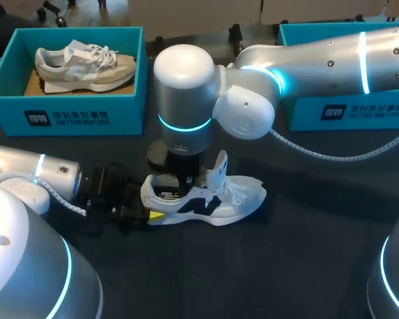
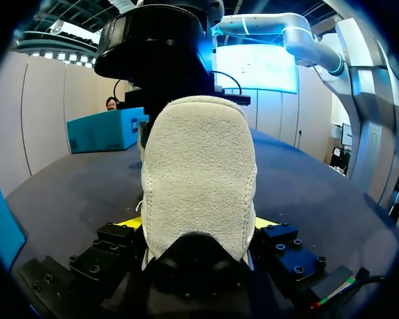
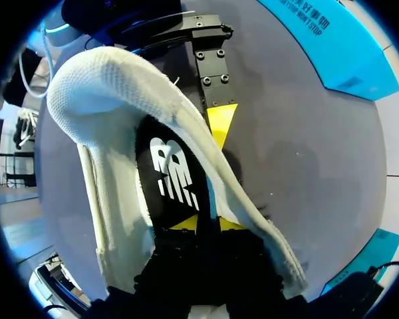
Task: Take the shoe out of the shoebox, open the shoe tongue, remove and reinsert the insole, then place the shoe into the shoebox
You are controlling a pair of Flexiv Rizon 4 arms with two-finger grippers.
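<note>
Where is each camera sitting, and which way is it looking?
Head view: high behind the robot, looking down on the table; both arms show, the left gripper at the white shoe heel, the right arm over it.
Left wrist view: on the left arm, looking along its fingers at the shoe's heel, held between the yellow tips.
Right wrist view: on the right arm, looking down into the shoe at the insole; the right gripper shows.
Shared: all three see the white shoe.

White shoe (image 1: 206, 196) upright on table (image 1: 306, 252), tongue lifted (dark side logo); teal shoebox (image 1: 386, 113) well behind.
</note>
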